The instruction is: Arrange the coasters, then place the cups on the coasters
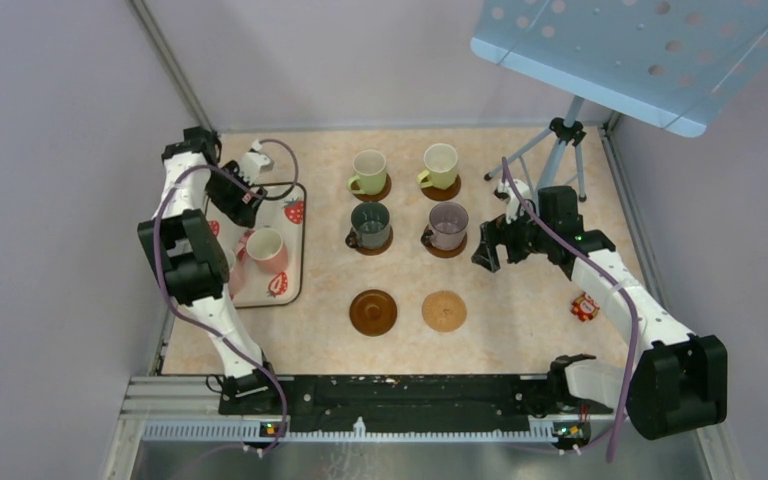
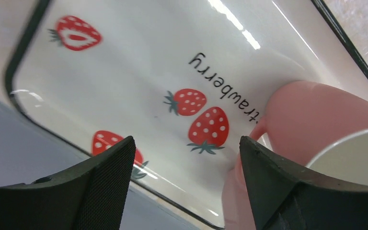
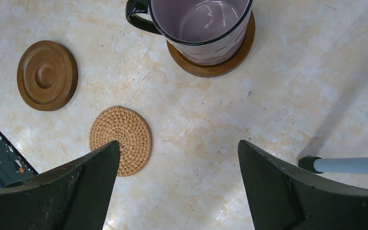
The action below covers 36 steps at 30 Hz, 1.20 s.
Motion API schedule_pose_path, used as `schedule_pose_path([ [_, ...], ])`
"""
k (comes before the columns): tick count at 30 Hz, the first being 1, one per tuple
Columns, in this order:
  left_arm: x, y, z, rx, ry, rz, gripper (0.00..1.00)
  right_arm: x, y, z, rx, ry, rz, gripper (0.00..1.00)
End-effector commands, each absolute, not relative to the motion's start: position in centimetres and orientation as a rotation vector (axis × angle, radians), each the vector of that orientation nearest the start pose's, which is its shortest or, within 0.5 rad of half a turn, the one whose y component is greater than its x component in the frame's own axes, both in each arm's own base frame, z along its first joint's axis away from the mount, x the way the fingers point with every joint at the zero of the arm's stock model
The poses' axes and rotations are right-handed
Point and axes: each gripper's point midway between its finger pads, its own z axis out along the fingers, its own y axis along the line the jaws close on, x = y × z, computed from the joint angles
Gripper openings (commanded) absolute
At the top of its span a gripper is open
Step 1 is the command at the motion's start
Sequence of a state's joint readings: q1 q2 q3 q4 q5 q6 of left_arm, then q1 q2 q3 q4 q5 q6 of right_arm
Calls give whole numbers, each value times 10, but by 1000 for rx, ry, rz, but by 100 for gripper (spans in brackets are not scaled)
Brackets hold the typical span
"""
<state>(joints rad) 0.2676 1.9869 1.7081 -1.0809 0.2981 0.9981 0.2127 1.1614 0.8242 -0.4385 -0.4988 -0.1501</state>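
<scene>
**A:** Only the left wrist camera shows this: left gripper [image 2: 186, 141] jaws apart, pink cup [image 2: 316, 120] just beside one finger, on the tray [image 2: 124, 62].
**B:** Right gripper [image 3: 178, 143] is wide open too, over the bare table, with the mauve cup [image 3: 201, 24] beyond.

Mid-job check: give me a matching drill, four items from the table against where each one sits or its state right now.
Items:
1. mauve cup
2. pink cup
3. tan coaster
4. dark green-grey cup

Place or state:
a. on the strawberry tray
b. nothing on it
c. middle row, left
d. middle row, right

Pairs: 1-d, 2-a, 3-b, 4-c.
</scene>
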Motion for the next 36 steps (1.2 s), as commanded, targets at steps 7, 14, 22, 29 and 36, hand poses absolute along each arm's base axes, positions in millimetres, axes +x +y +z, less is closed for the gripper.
schedule_pose_path([
  [7, 378, 84, 182, 1353, 2283, -110, 83, 285, 142, 150, -670, 2171, 619, 91],
  [14, 352, 123, 161, 1641, 2214, -18, 79, 284, 142, 151, -675, 2167, 624, 91],
  [22, 355, 121, 135, 1781, 2102, -51, 75, 284, 142, 149, -673, 2174, 629, 91],
  [29, 357, 121, 108, 1840, 2082, -114, 71, 285, 141, 147, -670, 2181, 620, 91],
  [36, 358, 106, 95, 1889, 1975, -189, 69, 285, 141, 144, -670, 2193, 621, 91],
])
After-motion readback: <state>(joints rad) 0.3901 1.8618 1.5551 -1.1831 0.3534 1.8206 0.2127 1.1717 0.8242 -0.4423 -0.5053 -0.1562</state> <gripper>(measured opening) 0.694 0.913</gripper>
